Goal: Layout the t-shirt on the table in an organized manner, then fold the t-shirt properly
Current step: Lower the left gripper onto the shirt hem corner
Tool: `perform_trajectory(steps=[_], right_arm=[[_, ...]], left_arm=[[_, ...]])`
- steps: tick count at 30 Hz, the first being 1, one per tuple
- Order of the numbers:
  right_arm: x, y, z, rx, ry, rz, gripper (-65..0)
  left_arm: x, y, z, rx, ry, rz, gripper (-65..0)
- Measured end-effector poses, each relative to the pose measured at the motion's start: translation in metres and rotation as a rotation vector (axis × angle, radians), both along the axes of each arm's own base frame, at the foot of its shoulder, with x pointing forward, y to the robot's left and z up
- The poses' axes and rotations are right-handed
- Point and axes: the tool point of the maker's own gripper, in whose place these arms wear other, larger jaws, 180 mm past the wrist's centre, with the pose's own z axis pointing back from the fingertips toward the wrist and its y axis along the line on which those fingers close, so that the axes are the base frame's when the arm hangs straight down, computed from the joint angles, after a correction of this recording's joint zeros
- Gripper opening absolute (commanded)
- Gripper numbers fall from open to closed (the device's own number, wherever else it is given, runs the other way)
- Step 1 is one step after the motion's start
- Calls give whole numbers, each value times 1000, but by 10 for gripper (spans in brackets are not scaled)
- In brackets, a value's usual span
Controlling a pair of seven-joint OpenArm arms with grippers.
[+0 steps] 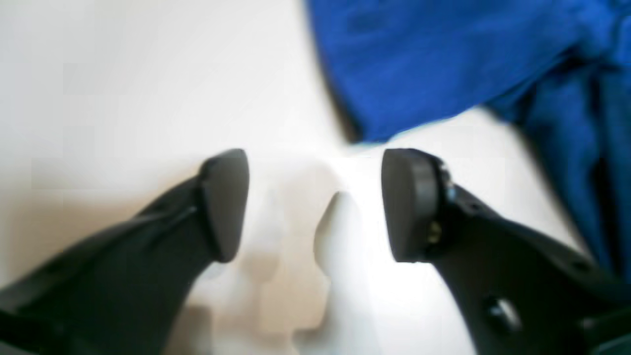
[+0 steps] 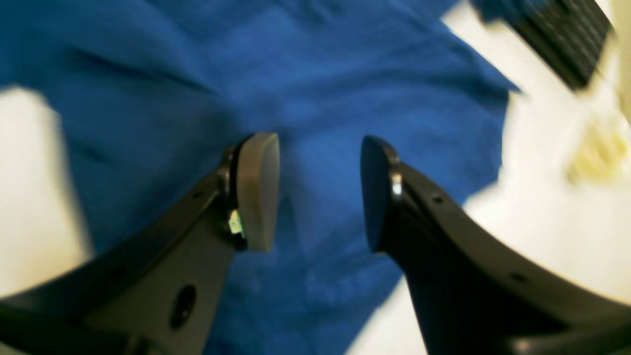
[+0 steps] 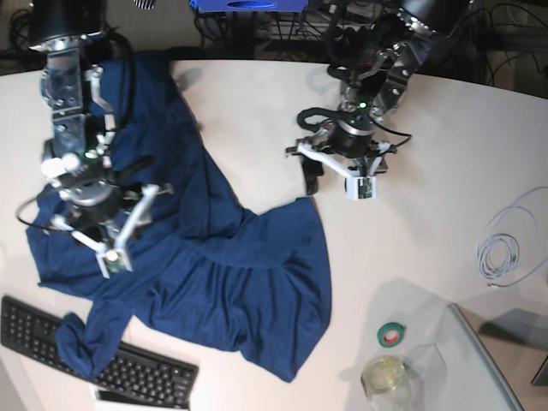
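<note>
Spreading is the step you are on: the shirt (image 3: 197,282) lies rumpled across the left half of the table (image 3: 428,214), one corner draped over the keyboard (image 3: 128,368) at the near left edge, a long fold running up toward the far left corner. Nothing is folded yet, by the look of it.

Your left gripper (image 1: 315,202) hangs over bare table just beside the shirt's upper right tip, jaws wide and empty (the cloth edge sits just ahead of the pads in the wrist view). Your right gripper (image 2: 320,192) hovers over the shirt's left part, jaws parted with blue cloth below them; whether the pads touch the cloth you cannot tell, and nothing looks pinched.

Next, as a judgement: bring the left gripper onto that nearby tip, close on it, and draw it toward the right edge while the right takes a hold on its side, so the body flattens before any fold.
</note>
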Motion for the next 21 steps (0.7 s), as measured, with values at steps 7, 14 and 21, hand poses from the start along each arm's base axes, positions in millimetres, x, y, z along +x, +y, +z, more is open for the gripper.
perform_trajectory(steps=[7,14,21], right_arm=[[-27,-16,-18,4,61,-47,-401],[-44,-16,-30,2,100,-47,-401],[-50,-15,-33,5,88,-36,-401]], left_arm=[[9,-28,-9,-11,21,-42,-176],[13,-51,-17,-47,40,-31,-178],[24,-9,-16,-276,70,255,-179]])
